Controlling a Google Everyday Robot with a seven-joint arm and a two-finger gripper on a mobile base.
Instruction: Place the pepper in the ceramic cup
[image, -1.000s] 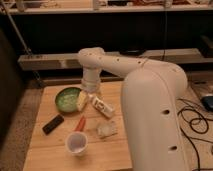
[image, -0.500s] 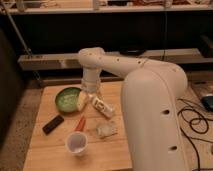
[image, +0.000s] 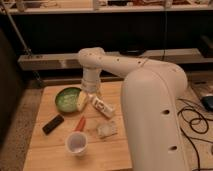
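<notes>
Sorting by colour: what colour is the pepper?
Orange-red pepper, camera view; the gripper is beside the green bowl.

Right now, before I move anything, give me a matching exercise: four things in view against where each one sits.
Things:
1. pepper
2. ceramic cup
3. green bowl
4. gripper

Places:
A. nearest the front edge of the table
B. far left, next to the yellow wedge
C. lying on the wood between bowl and cup
D. at the end of the arm, low, right of the bowl

Pairs: 1-C, 2-A, 3-B, 4-D.
</notes>
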